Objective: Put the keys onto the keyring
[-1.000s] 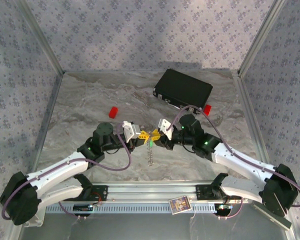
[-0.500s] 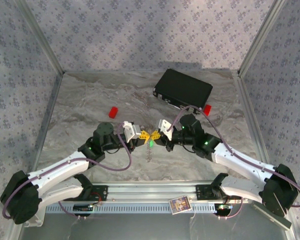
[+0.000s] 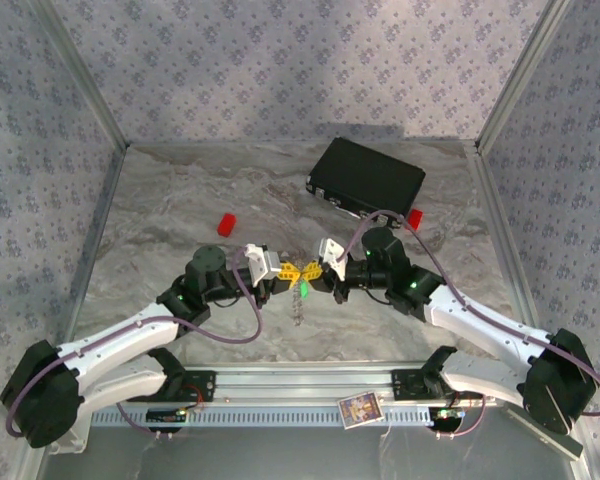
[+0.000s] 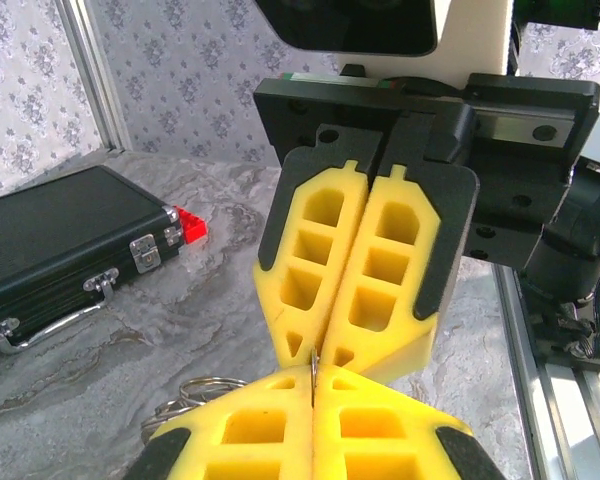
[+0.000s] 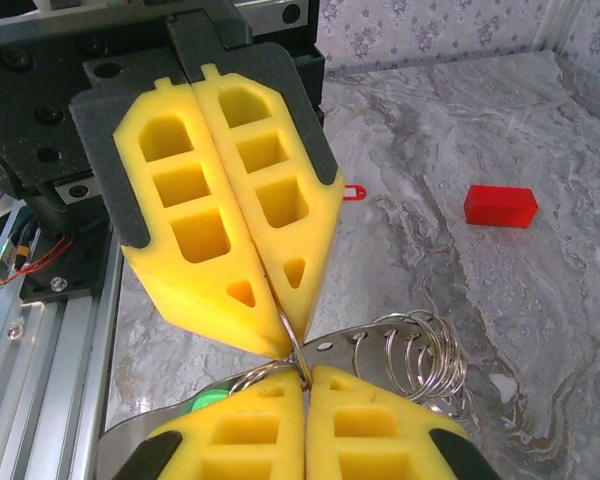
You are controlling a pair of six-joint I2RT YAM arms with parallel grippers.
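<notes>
The keyring [image 5: 420, 352] is held in the air at the middle of the table, between the two arms. From the right wrist it looks like a bunch of silvery wire loops, and from above a thin chain hangs down from it.

The left gripper [image 5: 280, 338] and the right gripper [image 5: 305, 375] meet tip to tip there. Both are clenched, and each pinches the same thin wire of the keyring between its yellow pads.

The green key [image 5: 208, 402] sits close under the right gripper's fingers, beside the loops. I cannot tell if it is already threaded on the wire or only hanging against it. A small red key-like piece [image 5: 352, 190] lies flat on the table, well apart from the ring and touched by nothing.

So I judge the task about half done at most. The ring is held and perhaps being opened, the green key is at the ring, and the red piece is not yet picked up.

The table [image 3: 180, 180] has a grey marbled surface. On it are a closed black case [image 3: 368, 178] with metal latches at the far side and two red blocks [image 3: 226, 221], one of them just beside the case. Panels with a grey flower pattern [image 3: 280, 60] stand around the table, and an aluminium rail [image 3: 300, 385] runs along the near edge.
</notes>
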